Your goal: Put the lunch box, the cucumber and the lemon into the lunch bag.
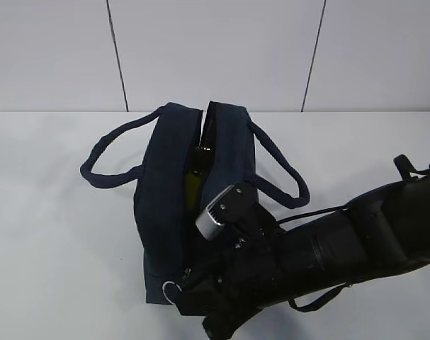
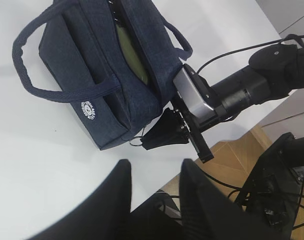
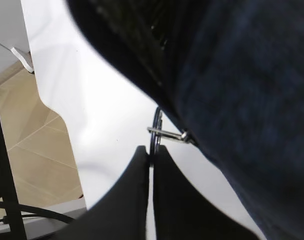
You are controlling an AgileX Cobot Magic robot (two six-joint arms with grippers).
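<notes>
The navy lunch bag (image 1: 168,191) stands on the white table with its top slit partly open. The dark green cucumber (image 1: 195,180) shows inside the slit, also in the left wrist view (image 2: 133,55). The lunch box and the lemon are hidden. My right gripper (image 3: 152,150) is shut on the metal ring pull (image 3: 157,127) of the zipper at the bag's near end (image 1: 173,290). My left gripper (image 2: 154,167) is open and empty, held above the table's edge, apart from the bag (image 2: 101,65).
The bag's two loop handles (image 1: 105,159) lie out to each side on the table. The right arm (image 1: 342,248) crosses the table's front right. The table edge and wooden floor (image 2: 242,155) show below the left gripper.
</notes>
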